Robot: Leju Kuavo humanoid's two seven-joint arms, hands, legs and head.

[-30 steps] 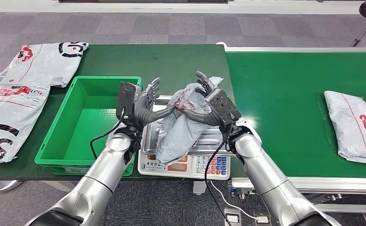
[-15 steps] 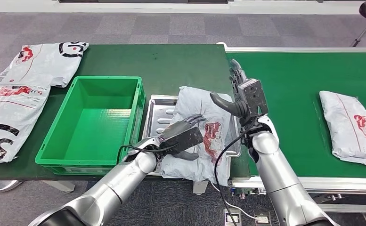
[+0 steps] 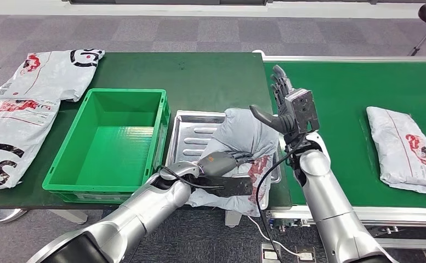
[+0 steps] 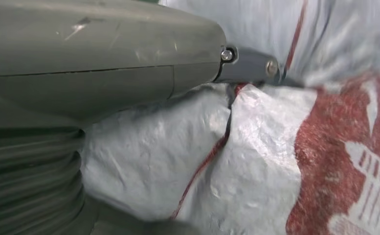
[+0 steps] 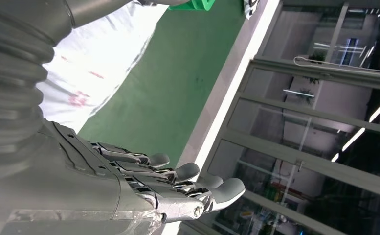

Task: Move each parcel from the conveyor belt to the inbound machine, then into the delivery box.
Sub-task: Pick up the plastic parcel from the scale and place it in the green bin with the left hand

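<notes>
Head view: left hand (image 3: 221, 164) grips the crumpled grey plastic parcel (image 3: 240, 137) on the steel scale tray (image 3: 191, 137), apparently for lifting, while right hand (image 3: 287, 104) hovers empty, fingers apart.

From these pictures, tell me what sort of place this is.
Probably a parcel-sorting station: a green conveyor belt carrying a grey parcel, a weighing scale tray and a green crate on a table.

we see a dark green table (image 3: 199, 74) on the left carrying a bright green plastic crate (image 3: 109, 143), a silver metal scale tray (image 3: 191, 137) just right of it, and two white printed mailer bags (image 3: 29, 104) at its far left. right of it, a green conveyor belt (image 3: 342, 104) carries one white mailer parcel (image 3: 402, 149).
</notes>
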